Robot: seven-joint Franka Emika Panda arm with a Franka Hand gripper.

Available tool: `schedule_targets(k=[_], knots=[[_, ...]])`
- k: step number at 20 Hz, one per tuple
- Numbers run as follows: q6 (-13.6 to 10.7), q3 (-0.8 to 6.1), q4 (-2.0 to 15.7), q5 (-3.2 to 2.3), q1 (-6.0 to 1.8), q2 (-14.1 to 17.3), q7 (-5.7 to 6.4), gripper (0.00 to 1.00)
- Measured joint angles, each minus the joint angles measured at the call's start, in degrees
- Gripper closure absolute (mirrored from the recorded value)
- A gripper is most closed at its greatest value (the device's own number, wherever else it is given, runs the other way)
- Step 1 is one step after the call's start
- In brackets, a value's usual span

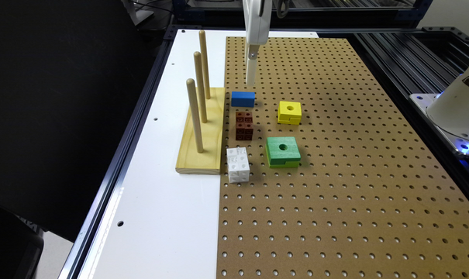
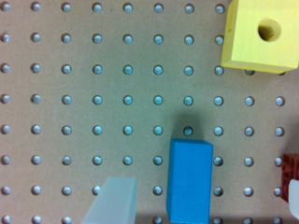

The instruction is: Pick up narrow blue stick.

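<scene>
Gripper (image 1: 251,79) hovers above the pegboard (image 1: 335,174), fingers apart. Narrow blue stick (image 2: 189,181) lies between them, untouched.

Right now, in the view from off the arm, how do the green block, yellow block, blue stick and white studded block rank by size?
1. green block, clearly largest.
2. white studded block and yellow block: these look about alike, and the white one sits nearer the camera, so I won't rank them.
3. narrow blue stick, smallest, though it lies farthest back.
</scene>
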Motion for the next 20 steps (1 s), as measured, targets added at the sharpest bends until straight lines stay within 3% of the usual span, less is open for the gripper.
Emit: schedule_targets(k=[4,20], knots=[[2.96,0.00,0.03,0.00,-0.02,2.76,0.00,0.00],[4.81,0.00,0.21,0.00,-0.03,4.97,0.00,0.00]])
